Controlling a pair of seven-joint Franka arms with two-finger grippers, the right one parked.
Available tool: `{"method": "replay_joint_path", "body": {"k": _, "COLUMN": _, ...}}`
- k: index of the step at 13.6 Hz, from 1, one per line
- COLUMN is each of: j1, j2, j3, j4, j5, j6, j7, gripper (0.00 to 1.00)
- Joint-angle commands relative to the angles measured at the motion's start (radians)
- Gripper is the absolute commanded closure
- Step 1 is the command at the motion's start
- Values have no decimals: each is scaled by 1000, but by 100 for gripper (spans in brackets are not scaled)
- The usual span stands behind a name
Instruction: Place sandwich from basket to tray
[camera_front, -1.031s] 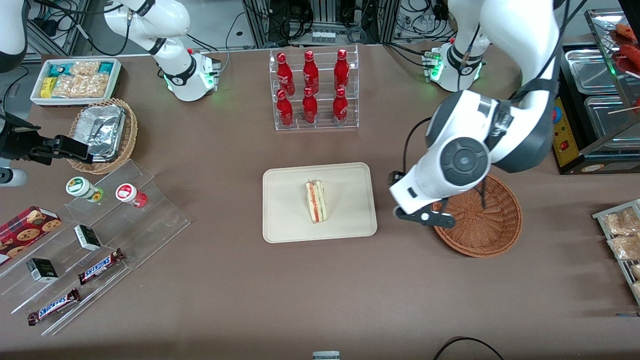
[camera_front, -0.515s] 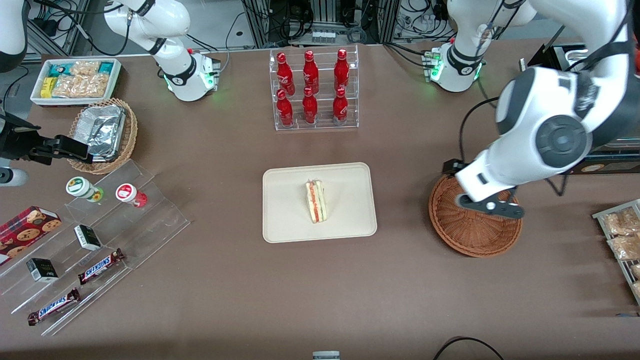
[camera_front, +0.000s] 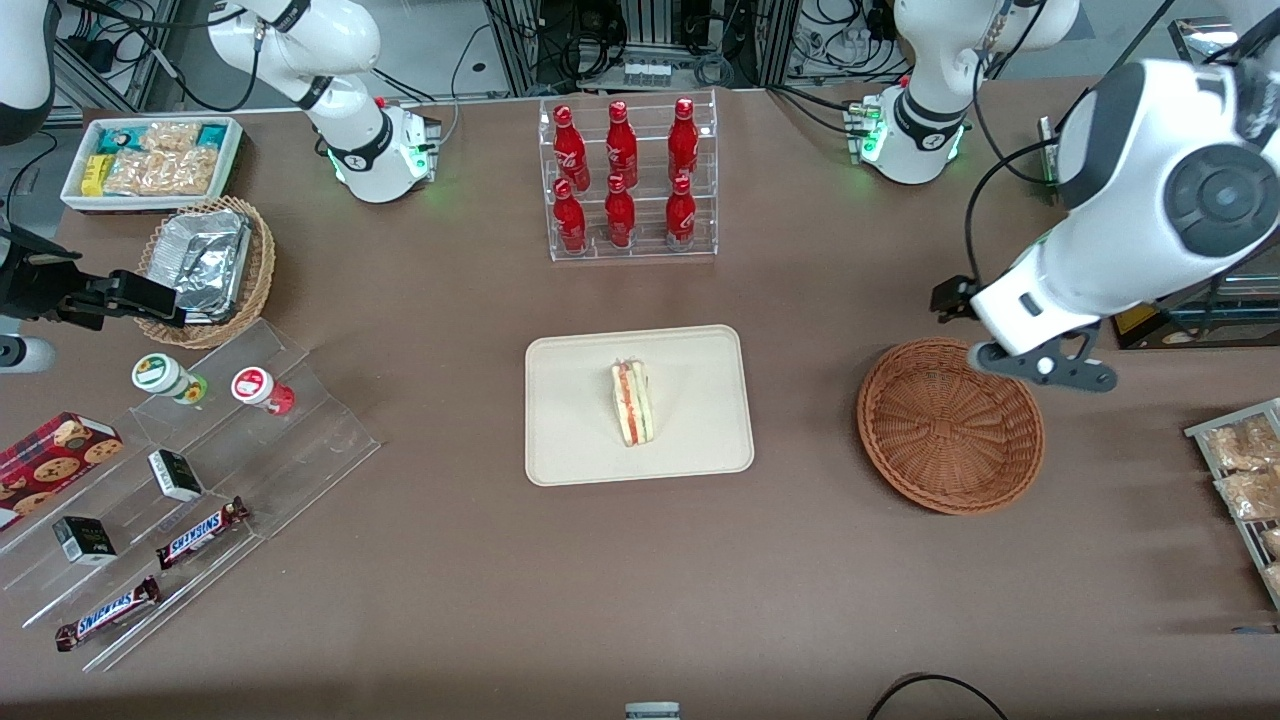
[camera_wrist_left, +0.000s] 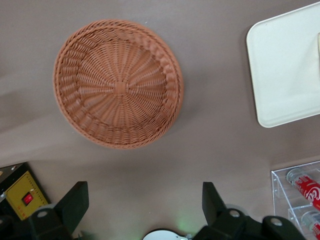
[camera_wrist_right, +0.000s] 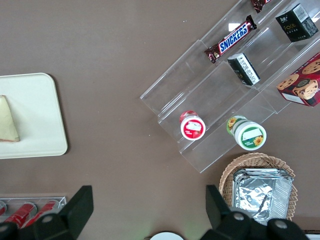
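Note:
The sandwich (camera_front: 631, 403), a pale wedge with red and green filling showing, lies on its side in the middle of the cream tray (camera_front: 580, 445); part of it also shows in the right wrist view (camera_wrist_right: 7, 121). The reddish-brown wicker basket (camera_front: 950, 425) holds nothing, as the left wrist view confirms (camera_wrist_left: 118, 83). My gripper (camera_front: 1045, 367) hangs high in the air over the basket's rim that is farther from the front camera, toward the working arm's end of the table. It is open, with nothing between its black fingers (camera_wrist_left: 74, 204). The tray's corner (camera_wrist_left: 285, 65) shows in the left wrist view.
A clear rack of red bottles (camera_front: 628, 180) stands farther from the front camera than the tray. A tan basket with a foil container (camera_front: 205, 268), a white snack box (camera_front: 150, 160) and a clear stepped stand with snacks (camera_front: 190, 500) sit toward the parked arm's end. Snack packets (camera_front: 1245, 470) and a metal warmer (camera_front: 1190, 200) are at the working arm's end.
My gripper has swung away from the tray, crossed above the basket and risen, moving toward the working arm's end of the table. The sandwich has stayed on the tray.

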Motion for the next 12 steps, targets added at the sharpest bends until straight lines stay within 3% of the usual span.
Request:
{"method": "replay_joint_path", "body": {"k": 1, "j1": 103, "j2": -66, "j3": -65, "j4": -52, "j5": 9, "j6": -22, "j7": 65, "gripper": 0}}
{"method": "replay_joint_path", "body": {"k": 8, "j1": 160, "j2": -139, "j3": -75, "j4": -23, "j5": 11, "j6": -151, "j7": 58, "gripper": 0}}
{"method": "replay_joint_path", "body": {"k": 12, "j1": 161, "j2": -139, "j3": -35, "j4": 8, "j5": 12, "j6": -169, "j7": 56, "gripper": 0}}
